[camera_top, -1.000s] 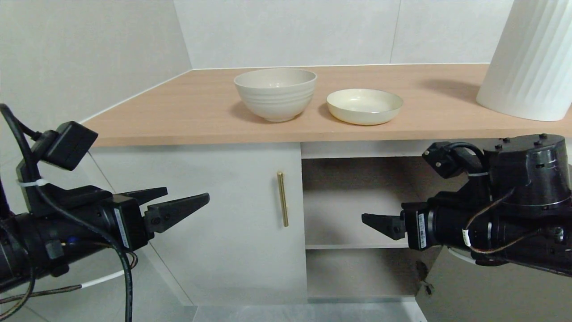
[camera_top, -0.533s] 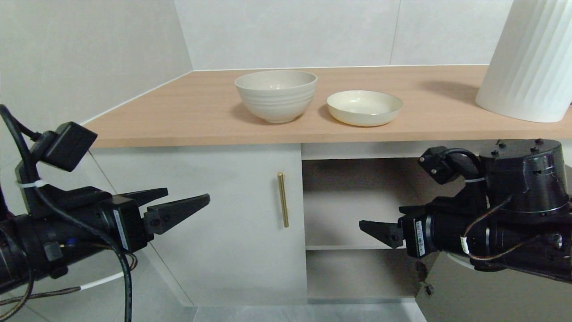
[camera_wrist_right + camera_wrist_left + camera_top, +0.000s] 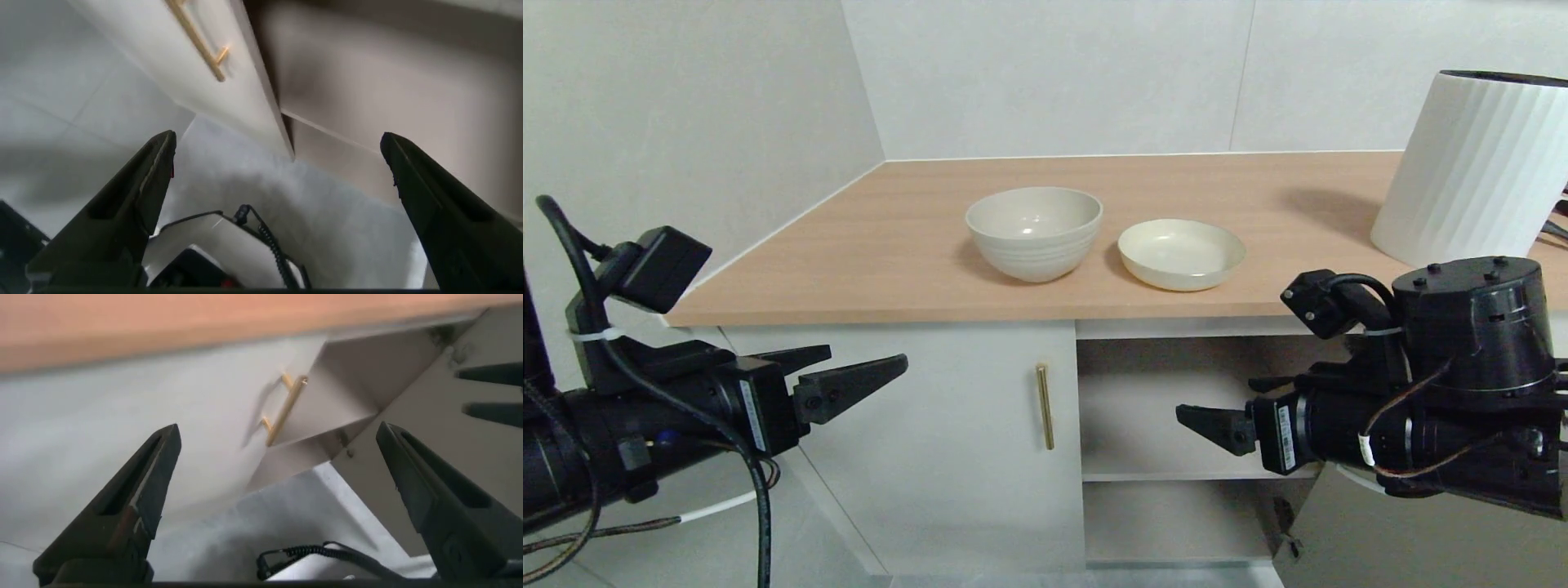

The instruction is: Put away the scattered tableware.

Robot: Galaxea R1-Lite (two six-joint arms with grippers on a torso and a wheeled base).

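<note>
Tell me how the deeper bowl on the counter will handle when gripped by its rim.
The deeper bowl shows a glossy sheen, so it is probably stiff, slippery in a pinch and apt to chip if dropped. Its base looks narrow under a wide rim, so a push up high may tip it.

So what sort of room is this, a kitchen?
Probably a kitchen, or a mock-up of one: a wooden countertop carries a deep bowl and a shallow dish, and beneath it a white cabinet has one closed door and an open shelved compartment.
</note>
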